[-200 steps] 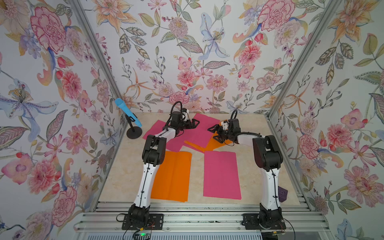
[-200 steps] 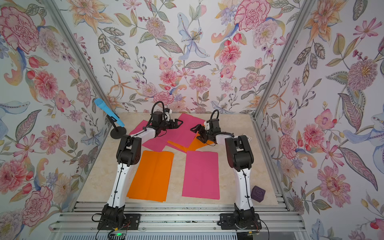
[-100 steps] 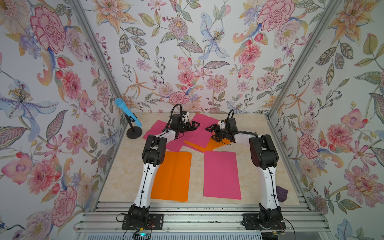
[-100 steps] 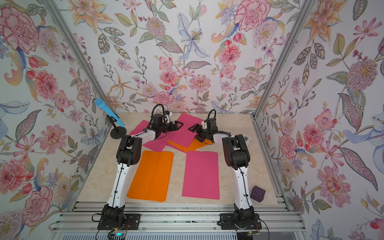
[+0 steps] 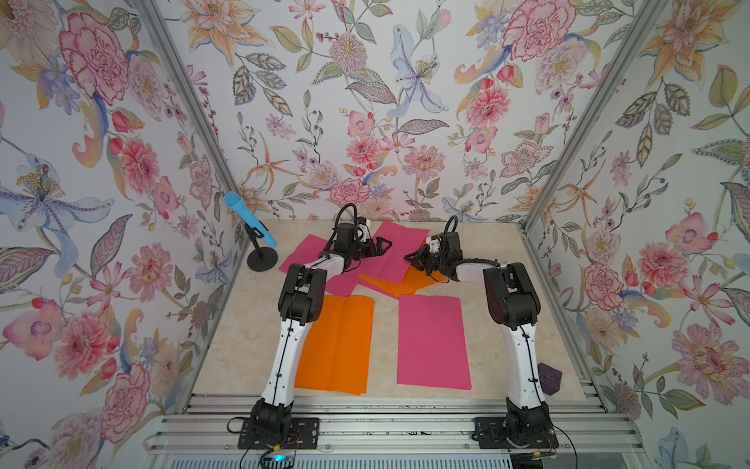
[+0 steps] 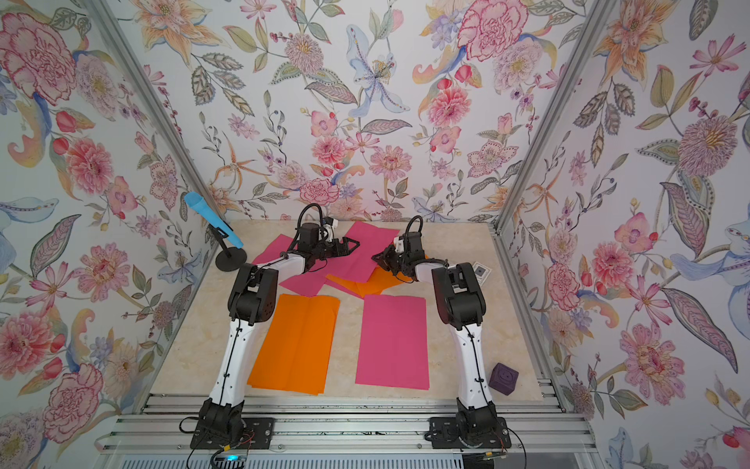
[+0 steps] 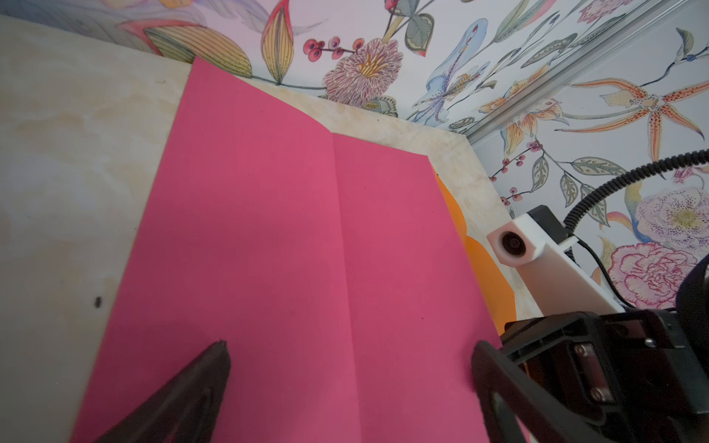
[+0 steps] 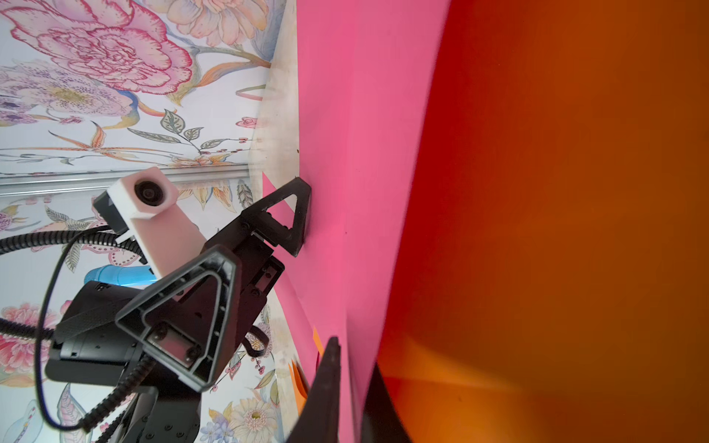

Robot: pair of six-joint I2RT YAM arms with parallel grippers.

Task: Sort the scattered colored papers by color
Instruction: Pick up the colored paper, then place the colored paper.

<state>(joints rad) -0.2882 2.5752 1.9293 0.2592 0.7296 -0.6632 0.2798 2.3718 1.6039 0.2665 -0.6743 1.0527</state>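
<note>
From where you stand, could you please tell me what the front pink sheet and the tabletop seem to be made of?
Front pink sheet: likely matte paper: thin, lies flat, no glare. Tabletop: probably marble-look laminate or stone; cream veining.

Floral wallpaper (image 5: pixel 365 122) surrounds a pale marbled tabletop (image 5: pixel 243 345).

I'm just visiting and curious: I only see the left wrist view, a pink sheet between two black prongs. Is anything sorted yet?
Observer: In both top views, an orange sheet and a front pink sheet lie flat and apart at the front.
Operator: And the other arm?
Observer: Its end effector is shut on the edge of your far pink sheet.
Operator: Anything besides paper?
Observer: A purple cube sits apart from all the sheets.
</note>
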